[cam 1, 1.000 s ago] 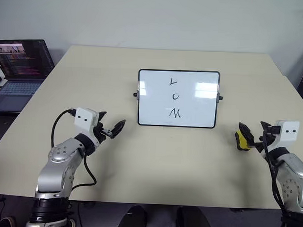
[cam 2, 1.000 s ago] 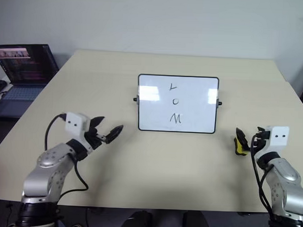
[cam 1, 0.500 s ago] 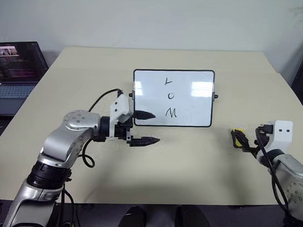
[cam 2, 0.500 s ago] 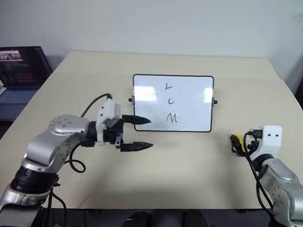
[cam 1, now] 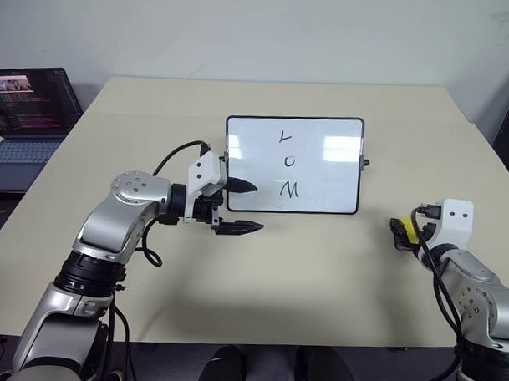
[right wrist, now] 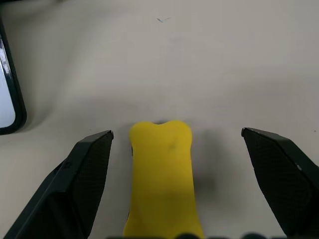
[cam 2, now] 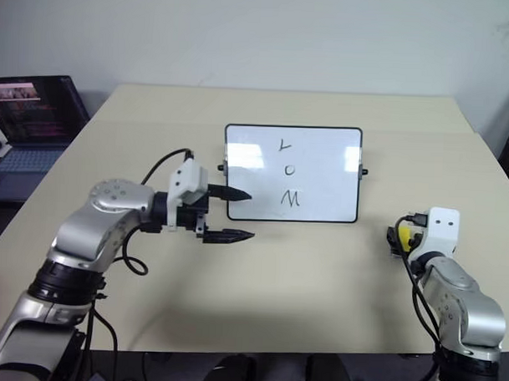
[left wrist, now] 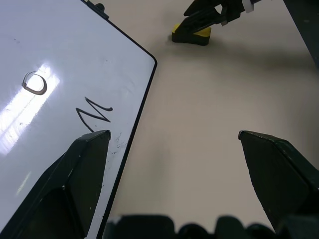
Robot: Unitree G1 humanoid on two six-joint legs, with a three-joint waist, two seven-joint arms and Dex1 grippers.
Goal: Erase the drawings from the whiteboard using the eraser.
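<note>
Step in hand: while the three black marker drawings (cam 1: 288,162) — a tick, a small "o" and a zigzag — sit unwiped on the small glossy whiteboard with the thin black frame (cam 1: 321,189), you are at the pick-up, by my reading; nothing is grasped yet.
Eraser: the small yellow oblong eraser with a dark underside (right wrist: 162,174) lies flat on the beige table (cam 1: 301,284), well to the right of the board and apart from it.
Right gripper (right wrist: 177,149): spread wide, one black finger on either side of the eraser, neither touching it.
Left gripper (cam 1: 244,208): also spread wide and empty — its upper finger (cam 1: 240,188) hangs before the board's lower left corner, the lower one over bare table; I cannot tell whether it touches the board.
Next move: ease your right hand on until the block sits deep between the fingers, then close squarely across its narrow sides.
</note>
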